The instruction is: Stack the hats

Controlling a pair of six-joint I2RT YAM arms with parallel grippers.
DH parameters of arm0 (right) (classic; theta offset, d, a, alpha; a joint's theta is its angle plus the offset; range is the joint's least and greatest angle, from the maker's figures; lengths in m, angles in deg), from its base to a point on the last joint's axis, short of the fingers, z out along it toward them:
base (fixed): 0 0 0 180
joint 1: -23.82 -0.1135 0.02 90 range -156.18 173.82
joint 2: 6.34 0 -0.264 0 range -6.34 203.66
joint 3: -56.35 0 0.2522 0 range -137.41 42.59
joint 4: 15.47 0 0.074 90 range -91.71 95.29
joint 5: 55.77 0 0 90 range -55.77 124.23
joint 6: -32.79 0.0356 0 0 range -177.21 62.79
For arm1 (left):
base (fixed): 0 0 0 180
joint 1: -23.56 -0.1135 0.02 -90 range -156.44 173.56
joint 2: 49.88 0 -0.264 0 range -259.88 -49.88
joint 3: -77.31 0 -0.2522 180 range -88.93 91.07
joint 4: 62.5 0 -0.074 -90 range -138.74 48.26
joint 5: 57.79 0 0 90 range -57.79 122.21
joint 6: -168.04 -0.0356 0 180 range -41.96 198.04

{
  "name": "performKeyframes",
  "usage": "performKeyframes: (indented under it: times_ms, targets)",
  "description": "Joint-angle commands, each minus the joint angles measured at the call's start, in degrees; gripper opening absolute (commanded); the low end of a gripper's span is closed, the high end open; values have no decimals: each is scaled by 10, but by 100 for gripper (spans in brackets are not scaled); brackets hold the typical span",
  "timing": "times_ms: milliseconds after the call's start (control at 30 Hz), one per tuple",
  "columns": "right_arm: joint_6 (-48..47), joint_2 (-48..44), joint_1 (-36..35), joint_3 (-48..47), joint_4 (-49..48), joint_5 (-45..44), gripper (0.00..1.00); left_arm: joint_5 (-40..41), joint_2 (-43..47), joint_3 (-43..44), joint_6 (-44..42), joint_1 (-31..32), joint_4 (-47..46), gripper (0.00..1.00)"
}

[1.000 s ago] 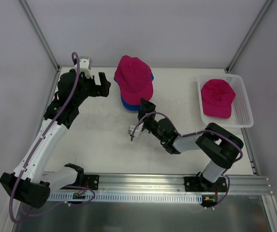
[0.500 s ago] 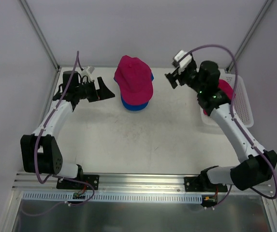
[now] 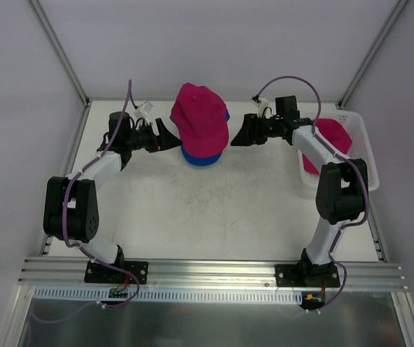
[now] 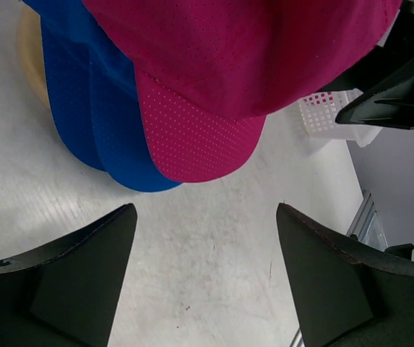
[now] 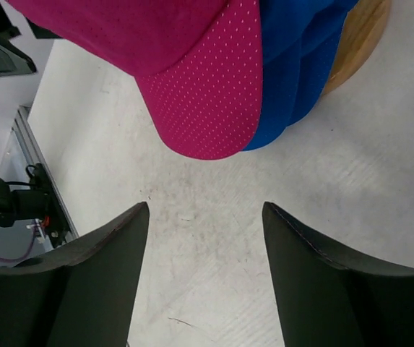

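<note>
A magenta hat (image 3: 201, 116) sits on top of a royal blue hat (image 3: 201, 156) at the back middle of the table. Another magenta hat (image 3: 333, 136) lies in the white tray (image 3: 366, 155), partly behind my right arm. My left gripper (image 3: 173, 137) hovers low just left of the stack, open and holding nothing. My right gripper (image 3: 235, 137) faces it from the right side, also open. In the left wrist view the magenta brim (image 4: 199, 137) overlaps the blue brim (image 4: 84, 108) ahead of the open gripper (image 4: 207, 207). The right wrist view shows the same brims (image 5: 207, 101) beyond its open gripper (image 5: 205, 204).
A round orange-brown wooden base (image 5: 362, 36) shows under the blue hat. The white tray (image 4: 329, 116) stands at the right edge of the table. Metal frame posts rise at the back corners, and a rail runs along the near edge.
The right arm swung from the table's middle up to the right of the stack. The left gripper moved in toward the stack's left side. Both pairs of jaws narrowed a little.
</note>
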Motion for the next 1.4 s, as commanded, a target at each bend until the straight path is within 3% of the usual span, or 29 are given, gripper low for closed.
performKeyframes:
  times_ms: [0,233,600,767,833,1167,1367]
  targets:
    - [58,9,-2,-46,-45,50,68,19,-29,4,19,21,-83,79]
    - [89,55,-2,-65,-110,58,73,61,-82,29,25,31,-110,78]
    - [94,131,-5,-129,-120,65,74,18,-138,58,74,36,-185,76]
    - [101,138,-10,-128,-127,82,72,11,-154,66,99,41,-200,71]
    - [112,138,-11,-124,-134,89,67,10,-162,70,111,42,-204,65]
    - [160,131,-17,-108,-165,110,16,-7,-132,73,134,42,-210,39]
    - [199,107,-18,-92,-213,108,0,-13,-103,91,84,45,-167,14]
